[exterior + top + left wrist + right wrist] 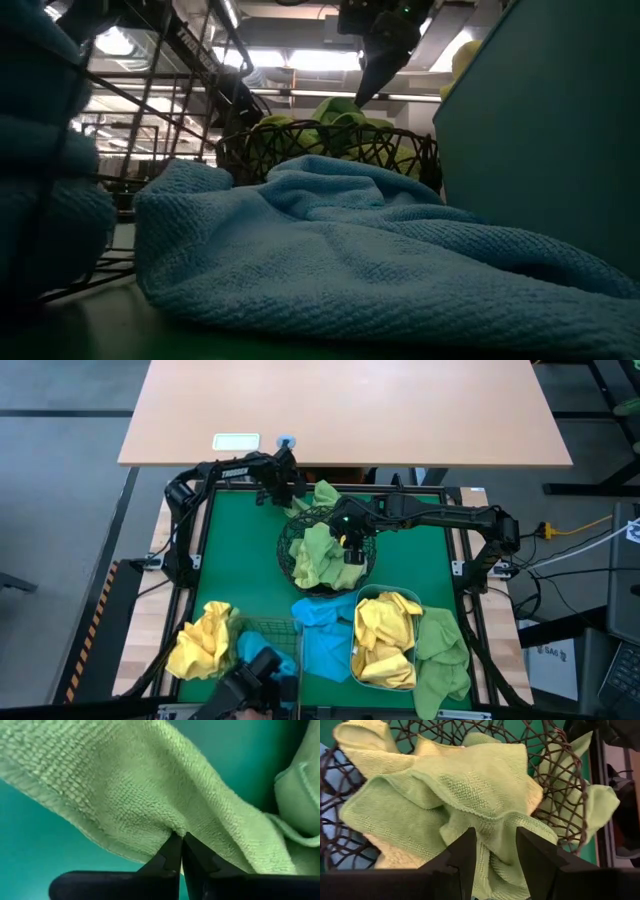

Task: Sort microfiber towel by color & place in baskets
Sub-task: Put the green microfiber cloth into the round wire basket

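Observation:
A light green towel (pixel 322 493) lies on the green mat at the far side of the round black wire bowl (pixel 285 550), and my left gripper (pixel 298 500) is shut on it. The bowl holds more green towels (pixel 318 555). My right gripper (pixel 352 550) hangs open above them, its fingers (pixel 467 855) apart over the cloth without touching it. In the low view it (pixel 370 85) stands just over the bowl's rim (pixel 300 150). My left gripper pinches a small raised pucker of the green towel (pixel 177 831) between its two fingertips, away from the hemmed edge. The fingers come from above, slanting steeply down. Around the pinch the towel spreads out over the mat (pixel 45 840).
A blue towel (pixel 320 630) lies on the mat in front of the bowl. A plastic tub (pixel 357 660) at the near right holds yellow towels (pixel 385 635), with a green towel (pixel 445 655) beside it. A dark wire basket (pixel 262 628) with a blue towel (pixel 265 660) and a yellow towel (pixel 205 640) sit near left.

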Controlling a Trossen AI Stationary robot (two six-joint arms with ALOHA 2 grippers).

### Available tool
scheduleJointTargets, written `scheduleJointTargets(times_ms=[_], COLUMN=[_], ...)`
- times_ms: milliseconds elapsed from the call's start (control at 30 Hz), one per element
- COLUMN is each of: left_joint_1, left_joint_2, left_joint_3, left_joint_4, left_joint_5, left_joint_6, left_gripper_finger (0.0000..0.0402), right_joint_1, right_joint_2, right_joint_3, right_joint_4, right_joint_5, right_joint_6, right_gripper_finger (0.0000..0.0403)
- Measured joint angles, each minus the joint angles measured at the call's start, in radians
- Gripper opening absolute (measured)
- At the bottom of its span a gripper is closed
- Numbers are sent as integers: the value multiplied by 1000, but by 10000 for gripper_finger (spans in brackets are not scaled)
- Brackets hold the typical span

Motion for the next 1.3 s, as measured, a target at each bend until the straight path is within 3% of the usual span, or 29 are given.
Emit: scheduleJointTargets(times_ms=[400, 733, 1100, 1300], left_joint_1=[80, 118, 116, 116], left_joint_2=[0, 0, 0, -29], left_joint_3=[0, 0, 0, 0], left_joint_4=[208, 351, 362, 360], left_joint_5=[83, 136, 183, 224], left_joint_6=[8, 34, 54, 54], left_gripper_finger=[1, 0, 0, 0], right_joint_1=[0, -20, -157, -180], right_joint_2=[0, -20, -160, -200], right_joint_3=[97, 260, 261, 223], right_joint_4=[-42, -244, -299, -284], right_joint_5=[41, 59, -95, -123], right_joint_6=[-1, -60, -22, -19], right_gripper_finger=[140, 140, 140, 140])
